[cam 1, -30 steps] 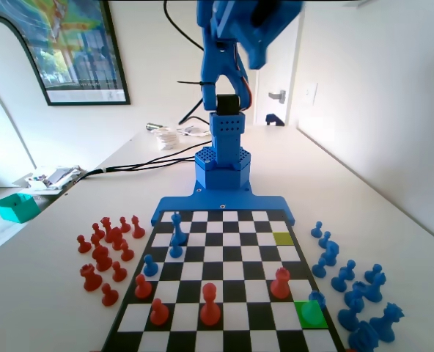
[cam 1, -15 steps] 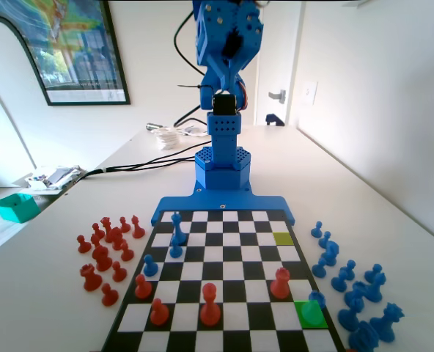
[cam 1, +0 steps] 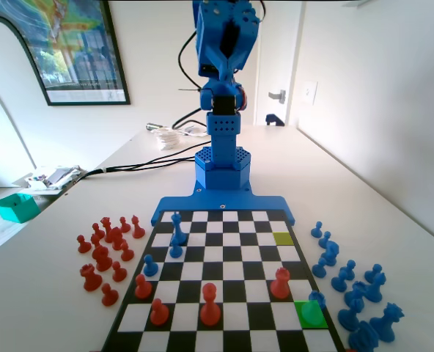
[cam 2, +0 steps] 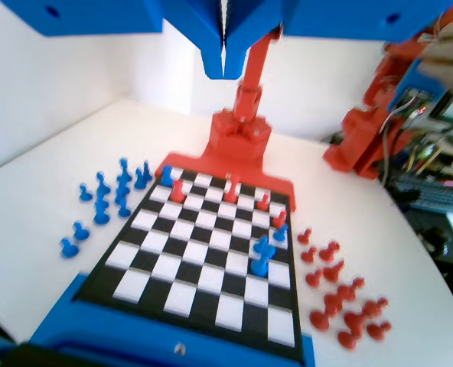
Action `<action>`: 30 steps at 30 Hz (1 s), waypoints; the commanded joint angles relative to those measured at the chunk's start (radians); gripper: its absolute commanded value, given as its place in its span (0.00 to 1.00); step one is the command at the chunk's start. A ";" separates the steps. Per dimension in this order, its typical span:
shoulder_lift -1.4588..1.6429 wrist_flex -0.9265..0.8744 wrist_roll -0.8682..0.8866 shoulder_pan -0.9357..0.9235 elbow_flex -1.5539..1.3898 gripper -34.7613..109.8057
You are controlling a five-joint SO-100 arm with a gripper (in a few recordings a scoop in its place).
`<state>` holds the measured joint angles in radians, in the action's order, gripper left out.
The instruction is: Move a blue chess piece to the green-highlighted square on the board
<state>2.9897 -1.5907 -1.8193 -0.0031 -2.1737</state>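
My gripper (cam 1: 228,51) is held high above the arm's base, well back from the board (cam 1: 224,345). In the wrist view its jaws (cam 2: 224,65) are pressed together with nothing between them. A blue rook (cam 1: 317,299) stands in the middle of the green-highlighted square (cam 1: 310,315), near the board's right edge. In the wrist view the same blue rook (cam 2: 166,177) is at the board's far left corner. Two blue pawns (cam 1: 175,250) (cam 1: 150,265) and a taller blue piece (cam 1: 178,229) stand on the board's left side.
A duller yellow-green square (cam 1: 283,237) lies further up the right side. Several red pieces (cam 1: 210,304) stand on the near rows. Spare red pieces (cam 1: 103,253) lie left of the board, spare blue pieces (cam 1: 349,286) right of it.
The arm has turned and moved a little to the left in the overhead view. No piece on the board has moved.
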 commanded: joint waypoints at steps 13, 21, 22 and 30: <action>0.064 0.020 0.008 -0.021 0.000 0.25; 0.064 0.020 0.008 -0.021 0.000 0.25; 0.064 0.020 0.008 -0.021 0.000 0.25; 0.064 0.020 0.008 -0.021 0.000 0.25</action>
<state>3.0342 -1.5892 -1.8009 -0.0184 -2.1737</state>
